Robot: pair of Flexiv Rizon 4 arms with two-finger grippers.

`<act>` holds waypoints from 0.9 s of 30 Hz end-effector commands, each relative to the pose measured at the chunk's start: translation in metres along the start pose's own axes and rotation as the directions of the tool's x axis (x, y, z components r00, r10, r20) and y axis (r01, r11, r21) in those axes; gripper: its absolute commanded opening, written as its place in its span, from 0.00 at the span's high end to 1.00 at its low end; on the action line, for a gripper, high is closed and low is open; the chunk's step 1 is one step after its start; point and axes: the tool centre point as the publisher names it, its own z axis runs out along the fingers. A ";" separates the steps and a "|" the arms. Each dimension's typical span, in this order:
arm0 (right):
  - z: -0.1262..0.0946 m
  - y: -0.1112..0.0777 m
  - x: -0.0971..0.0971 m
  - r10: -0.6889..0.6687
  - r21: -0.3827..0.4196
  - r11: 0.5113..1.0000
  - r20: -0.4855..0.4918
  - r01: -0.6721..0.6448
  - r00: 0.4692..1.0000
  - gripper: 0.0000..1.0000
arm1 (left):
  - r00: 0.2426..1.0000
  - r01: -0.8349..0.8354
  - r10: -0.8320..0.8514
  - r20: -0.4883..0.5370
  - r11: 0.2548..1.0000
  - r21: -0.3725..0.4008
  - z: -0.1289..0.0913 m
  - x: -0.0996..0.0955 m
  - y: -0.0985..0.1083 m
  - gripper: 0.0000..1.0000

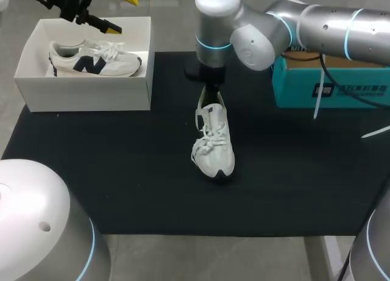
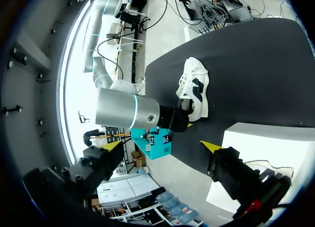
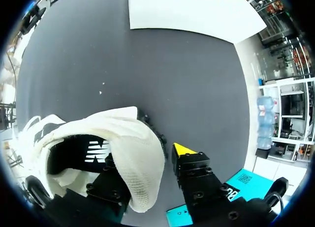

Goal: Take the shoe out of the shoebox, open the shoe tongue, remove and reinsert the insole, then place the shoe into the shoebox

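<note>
A white shoe (image 1: 213,144) lies on the black mat (image 1: 122,171) with its toe toward me; it also shows in the left wrist view (image 2: 194,89). My right gripper (image 1: 212,92) stands at its heel. In the right wrist view the heel wall (image 3: 142,153) sits between the fingers of this gripper (image 3: 152,163), one finger inside the shoe and the yellow-tipped one (image 3: 184,149) outside, not yet shut on it. The white shoebox (image 1: 82,95) at the back left holds a second white shoe with a dark logo (image 1: 94,58). My left gripper (image 1: 122,13) hangs open above the box (image 2: 266,138), holding nothing (image 2: 162,146).
A teal cardboard box (image 1: 329,86) stands at the mat's back right, close behind my right arm (image 2: 160,143). The mat stretches bare in front of and to both sides of the loose shoe.
</note>
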 end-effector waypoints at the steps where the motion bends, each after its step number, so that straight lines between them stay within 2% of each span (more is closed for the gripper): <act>1: -0.018 -0.003 0.007 0.021 0.002 1.000 0.013 -0.021 1.000 1.00 | 1.000 -0.001 0.001 -0.003 1.000 0.002 0.000 0.000 0.001 0.00; 6: -0.045 -0.004 0.010 0.038 -0.006 0.999 0.020 -0.038 0.999 1.00 | 1.000 -0.001 0.001 -0.003 1.000 0.002 0.000 0.000 0.001 0.00; 11: -0.082 -0.010 0.000 0.052 -0.004 0.999 0.032 -0.052 0.998 1.00 | 1.000 -0.001 0.001 -0.003 1.000 0.002 0.000 0.000 0.001 0.00; 15: -0.117 -0.017 -0.015 0.043 0.011 0.999 0.043 -0.043 0.998 1.00 | 1.000 -0.001 0.001 -0.003 1.000 0.002 0.000 0.000 0.001 0.00; 20: -0.166 -0.016 -0.029 0.033 0.021 0.999 0.040 -0.034 0.999 1.00 | 1.000 -0.001 0.001 -0.003 1.000 0.002 0.000 0.000 0.001 0.00; 27: -0.236 -0.017 -0.046 0.047 0.000 0.999 0.032 -0.047 0.998 1.00 | 1.000 -0.001 0.001 -0.003 1.000 0.002 0.000 0.000 0.001 0.00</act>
